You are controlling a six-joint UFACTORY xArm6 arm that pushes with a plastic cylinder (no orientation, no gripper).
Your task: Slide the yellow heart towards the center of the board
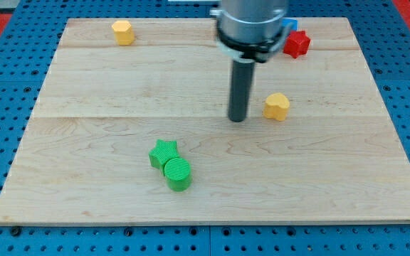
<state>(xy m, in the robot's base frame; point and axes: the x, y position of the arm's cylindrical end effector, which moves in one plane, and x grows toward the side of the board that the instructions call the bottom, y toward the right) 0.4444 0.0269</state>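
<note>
The yellow heart lies on the wooden board, right of the board's middle. My tip rests on the board just to the view's left of the heart, with a small gap between them. The rod rises from the tip up to the arm's grey housing at the view's top.
A yellow hexagon sits near the top left edge. A red star sits at the top right, with a blue block partly hidden behind the arm. A green star and a green cylinder touch, lower left of centre.
</note>
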